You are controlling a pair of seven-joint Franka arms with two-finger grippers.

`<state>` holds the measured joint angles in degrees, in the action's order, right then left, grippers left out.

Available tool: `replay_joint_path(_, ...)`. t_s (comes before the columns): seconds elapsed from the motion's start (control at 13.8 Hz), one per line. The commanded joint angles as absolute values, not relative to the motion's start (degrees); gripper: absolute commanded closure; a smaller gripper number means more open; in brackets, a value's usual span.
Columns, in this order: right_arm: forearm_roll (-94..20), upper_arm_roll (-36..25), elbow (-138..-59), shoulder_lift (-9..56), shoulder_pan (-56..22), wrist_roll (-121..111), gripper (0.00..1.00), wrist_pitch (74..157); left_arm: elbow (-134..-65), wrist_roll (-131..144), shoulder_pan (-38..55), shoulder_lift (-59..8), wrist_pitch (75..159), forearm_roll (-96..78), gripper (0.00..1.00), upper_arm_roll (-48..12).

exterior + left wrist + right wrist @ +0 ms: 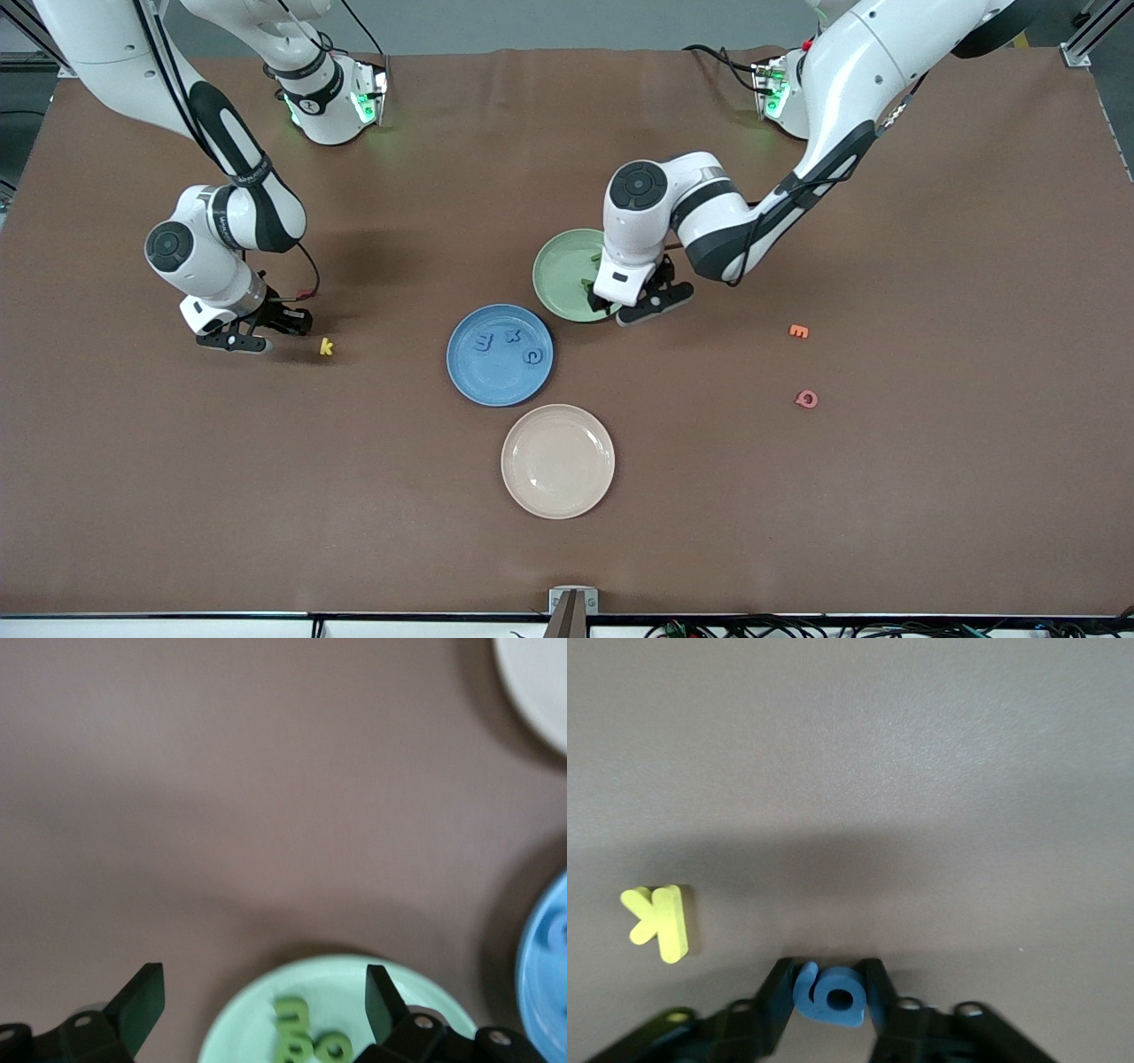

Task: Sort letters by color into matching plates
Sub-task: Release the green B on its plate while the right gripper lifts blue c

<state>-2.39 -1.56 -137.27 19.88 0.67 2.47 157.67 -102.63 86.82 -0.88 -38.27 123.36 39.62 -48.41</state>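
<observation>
My right gripper (830, 988) is shut on a blue letter g (830, 994), low at the table toward the right arm's end; in the front view that gripper (266, 330) hides the letter. The blue plate (461, 372) holds three blue letters (509, 345). My left gripper (263, 997) stands open over the rim of the pale green plate (239, 1028), its fingers (142, 1001) spread wide with nothing between them. Green letters (301, 1036) lie in that plate. From the front, the left gripper (642, 297) covers part of the green plate (558, 266).
A yellow k (327, 346) lies on the table close beside the right gripper. A cream plate (557, 461) sits nearer the front camera than the blue plate. An orange m (798, 331) and a pink Q (806, 399) lie toward the left arm's end.
</observation>
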Motion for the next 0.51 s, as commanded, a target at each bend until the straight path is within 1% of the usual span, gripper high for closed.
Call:
replay_joint_path(0.0, -3.5, -0.9, -137.9, 20.8, 1.2, 1.9, 0.77, 158.6, -99.2, 81.7, -3.2, -37.9, 120.4, 39.8, 0.00, -48.3)
replay_joint_path(0.29, -3.5, -0.9, -137.9, 20.8, 1.2, 1.8, 0.92, 158.6, -97.7, 75.4, -8.1, -37.3, 119.5, 39.8, 0.00, -48.3)
replay_joint_path(0.44, -3.5, -0.8, -137.9, 20.7, 1.1, 1.9, 0.97, 158.4, -95.0, 72.2, -9.4, -37.3, 115.2, 39.9, 0.00, -48.3)
